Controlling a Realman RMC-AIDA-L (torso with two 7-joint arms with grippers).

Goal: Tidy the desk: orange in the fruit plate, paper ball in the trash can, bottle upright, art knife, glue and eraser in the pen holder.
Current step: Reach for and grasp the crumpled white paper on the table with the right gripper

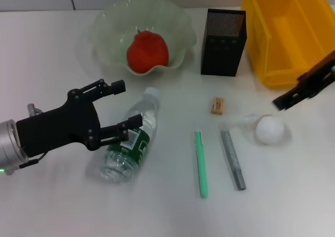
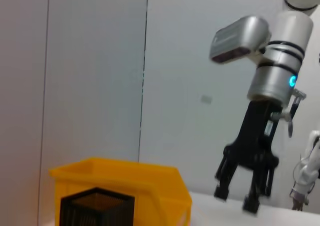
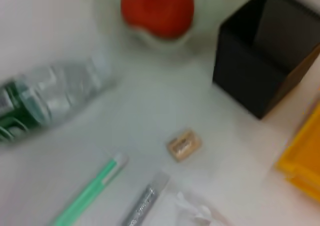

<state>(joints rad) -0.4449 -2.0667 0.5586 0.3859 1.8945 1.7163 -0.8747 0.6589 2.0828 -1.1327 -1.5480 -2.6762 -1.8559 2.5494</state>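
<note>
Left hand is hovering released beside the lying bottle. Right hand, apparently parted, is hanging over the paper ball near the trash can; the orange is sitting in the fruit plate.

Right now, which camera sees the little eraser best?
The right wrist view: the eraser sits near mid-picture, close up, between the pen holder and the green pen. The head view shows it whole but smaller. The left wrist view misses it.
</note>
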